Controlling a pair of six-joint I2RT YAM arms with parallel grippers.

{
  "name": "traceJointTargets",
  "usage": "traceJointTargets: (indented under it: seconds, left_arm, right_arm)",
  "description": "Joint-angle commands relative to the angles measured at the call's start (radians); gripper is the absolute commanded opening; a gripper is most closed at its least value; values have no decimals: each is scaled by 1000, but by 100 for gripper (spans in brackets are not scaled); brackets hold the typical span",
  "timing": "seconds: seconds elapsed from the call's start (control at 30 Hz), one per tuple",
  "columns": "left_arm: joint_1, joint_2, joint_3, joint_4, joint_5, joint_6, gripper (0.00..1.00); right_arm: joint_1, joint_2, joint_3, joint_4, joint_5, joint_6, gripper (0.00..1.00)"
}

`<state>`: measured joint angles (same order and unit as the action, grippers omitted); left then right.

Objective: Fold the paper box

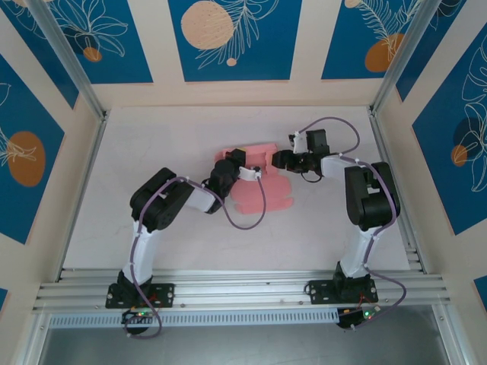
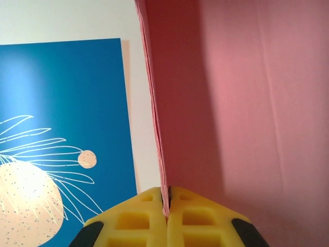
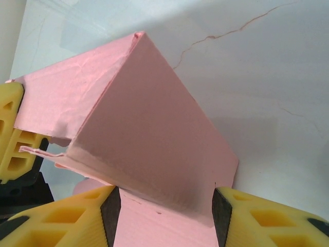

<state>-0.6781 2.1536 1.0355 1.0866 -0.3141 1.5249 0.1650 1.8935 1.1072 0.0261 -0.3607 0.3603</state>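
Salmon-pink card, the paper box point(image 1: 262, 190), lies part-folded near the middle of the white bench point(image 1: 152, 144), between the left arm point(image 1: 161, 201) and the right arm point(image 1: 370, 194), which both reach inward to its far end; the near part of the sheet lies flat on the bench with rounded tabs showing, while the far part stands raised among the two wrists; in the left wrist view the yellow left fingers point(image 2: 139, 221) are pressed together on a thin edge of the card, which rises straight up from the seam between them, a broad pink face spreading away to the right and a blue wall panel point(image 2: 61, 92) with pale leaves and a speckled disc behind on the left; in the right wrist view the right fingers point(image 3: 67, 218) stand spread, one at each side of a creased face of the box that folds up to a ridge, their dark pads at its two side edges; whether they press on it or merely flank it I cannot tell; a thin brownish line point(image 3: 226, 33) runs across the bench beyond.
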Motion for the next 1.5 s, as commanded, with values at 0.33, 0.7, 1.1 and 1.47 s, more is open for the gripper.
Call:
traceJointTargets:
  seconds: [0.33, 0.7, 1.1, 1.47]
  left_arm:
    - [10, -44, 11, -123, 54, -87, 0]
    - [23, -108, 34, -262, 98, -209, 0]
    - [30, -145, 18, -337, 129, -234, 0]
    - [29, -130, 5, -324, 98, -234, 0]
  right_arm:
    - [16, 29, 39, -43, 97, -12, 48]
    - [51, 16, 19, -13, 205, -9, 46]
    - [53, 22, 22, 6, 215, 17, 47]
    - [83, 30, 20, 69, 186, 20, 47]
